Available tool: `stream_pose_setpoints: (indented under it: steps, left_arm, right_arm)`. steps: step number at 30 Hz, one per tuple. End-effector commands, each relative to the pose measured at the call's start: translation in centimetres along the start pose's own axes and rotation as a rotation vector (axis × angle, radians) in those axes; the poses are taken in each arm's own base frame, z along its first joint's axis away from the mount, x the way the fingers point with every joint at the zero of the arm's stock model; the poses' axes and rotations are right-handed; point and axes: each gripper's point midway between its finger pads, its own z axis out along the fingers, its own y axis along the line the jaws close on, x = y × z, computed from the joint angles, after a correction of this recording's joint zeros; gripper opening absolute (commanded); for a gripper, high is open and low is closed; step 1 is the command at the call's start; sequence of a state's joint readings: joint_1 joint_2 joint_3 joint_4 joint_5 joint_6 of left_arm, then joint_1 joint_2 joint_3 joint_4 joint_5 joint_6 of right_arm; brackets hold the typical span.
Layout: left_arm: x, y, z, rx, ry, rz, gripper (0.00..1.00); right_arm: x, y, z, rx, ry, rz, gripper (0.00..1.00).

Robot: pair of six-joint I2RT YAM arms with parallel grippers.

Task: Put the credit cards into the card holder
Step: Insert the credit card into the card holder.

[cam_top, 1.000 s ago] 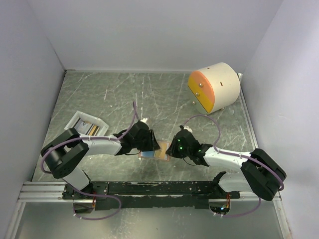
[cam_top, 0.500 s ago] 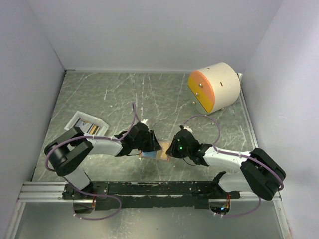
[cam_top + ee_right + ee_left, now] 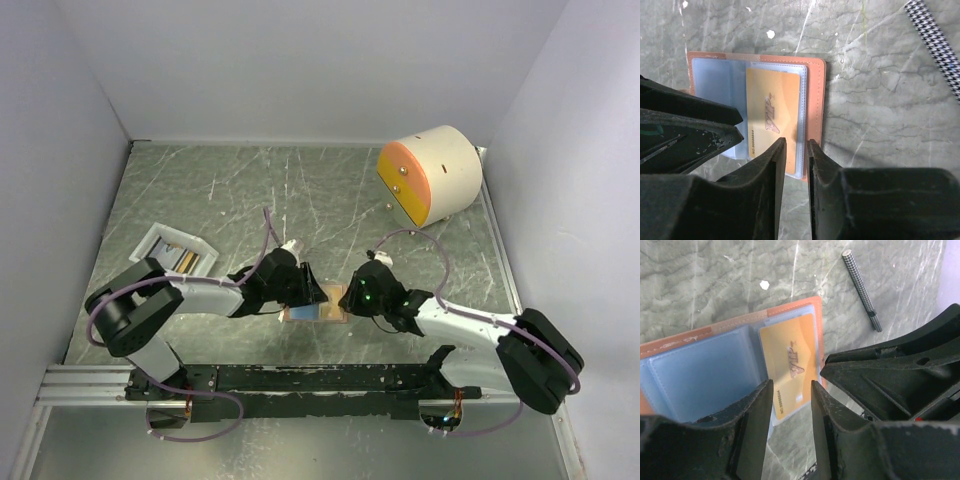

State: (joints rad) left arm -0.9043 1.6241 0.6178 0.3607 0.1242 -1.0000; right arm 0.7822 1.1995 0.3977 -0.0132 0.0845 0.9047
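Observation:
The card holder [image 3: 334, 315] lies open and flat near the table's front, salmon with blue-tinted clear sleeves [image 3: 705, 375]. An orange credit card [image 3: 790, 362] [image 3: 772, 117] sits in its right-hand sleeve. My left gripper [image 3: 791, 390] [image 3: 300, 293] hovers open over that card's lower end, nothing between its fingers. My right gripper [image 3: 796, 145] [image 3: 350, 300] stands over the holder's salmon right edge [image 3: 816, 100], its jaws parted by a narrow gap with nothing in them. More cards [image 3: 183, 260] lie in the white tray.
The white tray [image 3: 160, 236] stands at the left. A big cream cylinder with an orange face [image 3: 430, 175] stands at the back right. The right arm's braided cable hangs just beyond the holder. A checked cable [image 3: 935, 45] crosses the right wrist view's corner.
The left gripper lifted slightly off the holder, so more of the sleeves and the orange card show. The right gripper shifted a little and its jaws parted slightly.

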Motion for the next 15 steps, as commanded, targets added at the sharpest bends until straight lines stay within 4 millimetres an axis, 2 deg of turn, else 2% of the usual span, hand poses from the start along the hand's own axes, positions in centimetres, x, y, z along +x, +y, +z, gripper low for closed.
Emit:
stream_pose_setpoints:
  steps: [1, 5, 8, 15]
  left_arm:
    - [-1.6, -1.8, -1.8, 0.004, -0.047, 0.087, 0.48]
    - [-4.5, -1.7, -4.1, -0.143, -0.102, 0.211, 0.52]
    - [-6.8, -0.8, -6.4, -0.278, -0.158, 0.292, 0.55]
    - [-13.1, 3.1, -13.8, -0.72, -0.211, 0.514, 0.53]
  right_arm:
    - [-1.6, -0.1, -1.4, 0.011, -0.065, -0.01, 0.27]
    - [-2.6, 0.6, -2.6, -0.018, -0.101, -0.02, 0.36]
    - [-3.0, 1.0, -3.2, -0.036, -0.118, -0.028, 0.4]
    - [-3.3, 1.6, -3.7, -0.072, -0.13, -0.047, 0.42]
